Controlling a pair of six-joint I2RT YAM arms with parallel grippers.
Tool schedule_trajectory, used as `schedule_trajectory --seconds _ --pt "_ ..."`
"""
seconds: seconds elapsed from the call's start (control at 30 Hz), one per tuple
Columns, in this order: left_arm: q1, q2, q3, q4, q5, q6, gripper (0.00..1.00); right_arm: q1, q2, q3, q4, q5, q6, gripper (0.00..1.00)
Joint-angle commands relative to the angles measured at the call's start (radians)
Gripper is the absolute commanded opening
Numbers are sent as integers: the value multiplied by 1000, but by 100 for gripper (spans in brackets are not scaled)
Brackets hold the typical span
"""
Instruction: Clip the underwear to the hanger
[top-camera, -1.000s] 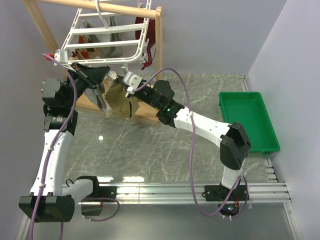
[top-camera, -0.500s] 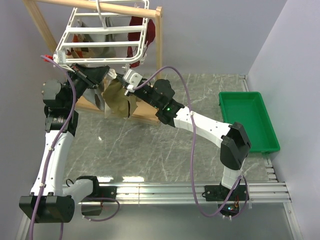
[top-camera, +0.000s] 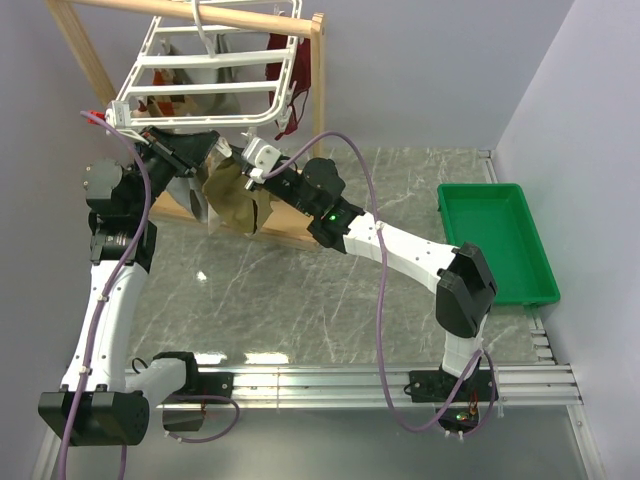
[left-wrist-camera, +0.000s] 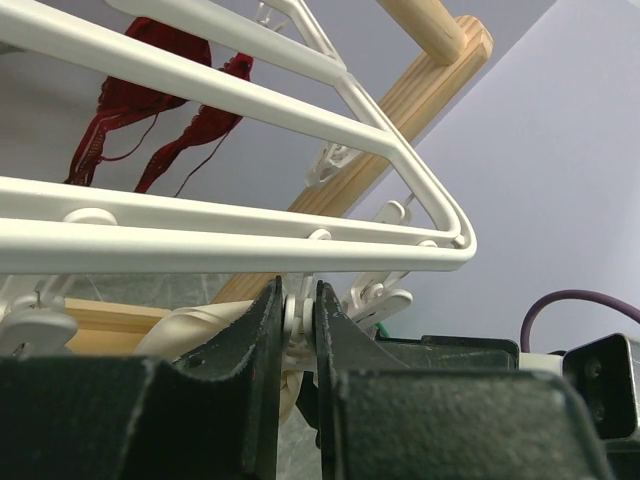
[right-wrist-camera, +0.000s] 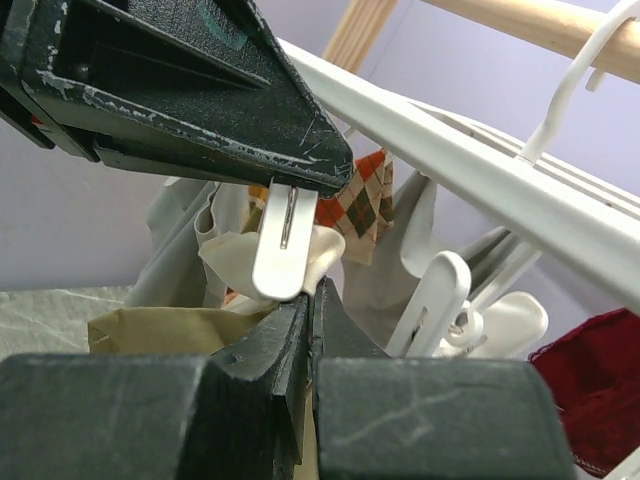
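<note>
The white grid hanger hangs tilted from the wooden stand. My left gripper is just under its near rail, jaws closed on the top of a white clip below the hanger's rail. My right gripper is shut on the top edge of the tan underwear, which hangs below it. In the right wrist view the right gripper sits directly under that clip's lower end, touching it, with the underwear bunched at its left. The left gripper's fingers fill the upper left.
The wooden frame stand carries the hanger. A dark red garment, a grey garment and an argyle cloth hang from other clips. A green tray sits at the right of the marble table.
The hanger is still tilted. The right gripper still holds the underwear's top edge at the clip that the left gripper holds.
</note>
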Motion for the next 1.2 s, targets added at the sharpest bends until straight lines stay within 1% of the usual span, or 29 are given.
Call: schedule_trajectory --seconds 0.0,0.3,0.53,0.93,1.07,1.17 --pt "-11 -12 27 -21 45 12 18 11 -5 61 55 10 -3 0" --pt "-11 -12 46 -44 22 46 20 10 -18 52 66 9 3 0" --pt "-11 -20 52 -47 2 59 28 10 -25 63 59 0 20 0" --pt "-11 -26 55 -36 5 62 38 11 -36 57 50 -11 32 0" --pt "-11 -25 57 -35 5 65 40 11 -35 67 50 -13 35 0" --pt "-11 -25 61 -36 5 70 43 11 -32 69 50 -14 37 0"
